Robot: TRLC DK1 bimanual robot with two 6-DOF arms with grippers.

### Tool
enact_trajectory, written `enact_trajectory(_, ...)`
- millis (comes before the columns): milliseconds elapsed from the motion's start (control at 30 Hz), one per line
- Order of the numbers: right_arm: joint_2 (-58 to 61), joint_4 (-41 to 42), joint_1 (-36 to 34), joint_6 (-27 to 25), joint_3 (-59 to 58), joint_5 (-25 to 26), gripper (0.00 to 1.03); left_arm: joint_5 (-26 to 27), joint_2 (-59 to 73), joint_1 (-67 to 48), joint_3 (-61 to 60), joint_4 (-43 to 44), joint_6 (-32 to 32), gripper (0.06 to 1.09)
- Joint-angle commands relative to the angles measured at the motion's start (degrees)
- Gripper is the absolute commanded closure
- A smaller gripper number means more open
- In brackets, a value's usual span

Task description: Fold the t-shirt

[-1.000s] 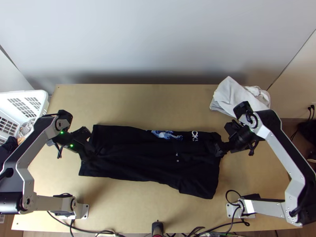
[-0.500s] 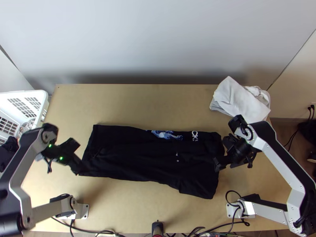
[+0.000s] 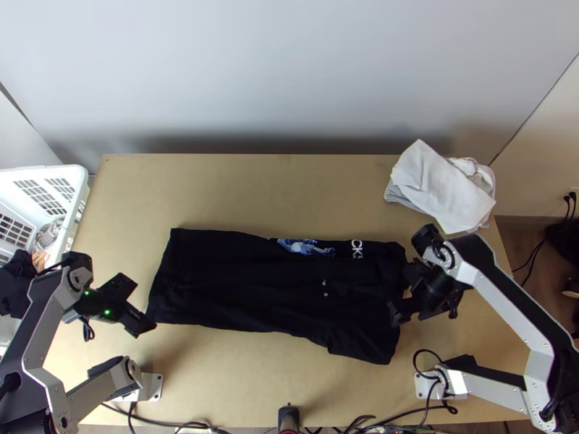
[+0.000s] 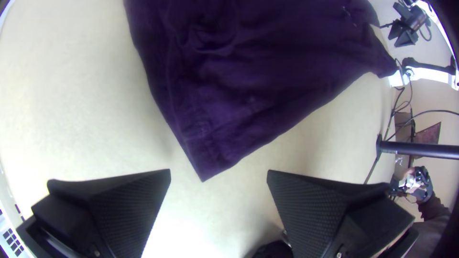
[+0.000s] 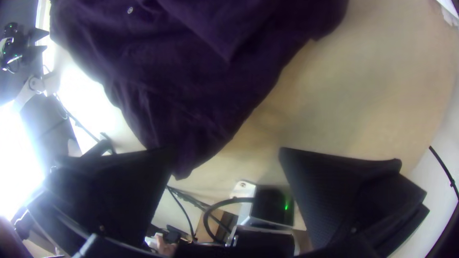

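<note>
The top view's left edge cuts off the white plastic basket (image 3: 78, 181); both wrist views crop the black T-shirt (image 3: 253, 289); the right gripper (image 3: 403, 293) partly hides its edge.

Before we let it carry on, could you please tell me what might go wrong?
The open left tool has just a t-shirt corner between its fingers, so closing there might pinch too little cloth and slip. At the open right tool, another corner lies close to one finger, which could push and bunch it.

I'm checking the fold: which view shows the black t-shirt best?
The top view, showing nearly the whole black t-shirt as one long strip. The left wrist view shows one corner close up; the right wrist view, another.
</note>
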Motion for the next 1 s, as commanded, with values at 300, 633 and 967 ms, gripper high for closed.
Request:
enact_trajectory(300,-2.1,6.8,0.4,8.0,-9.5,-8.3,0.05,3.9,0.6,-5.2,-2.4,1.8,1.2,0.37)
enact_trajectory(633,-0.5,8.3,6.9,10.4,-11.9,-13.6,0.05,6.5,-0.6,-5.1,-3.5,3.3,3.3,1.05)
enact_trajectory(967,4.1,11.0,8.7,8.6,-10.6,-16.4,0.06,6.4,-3.2,-4.4,-3.8,2.5,3.5,1.05)
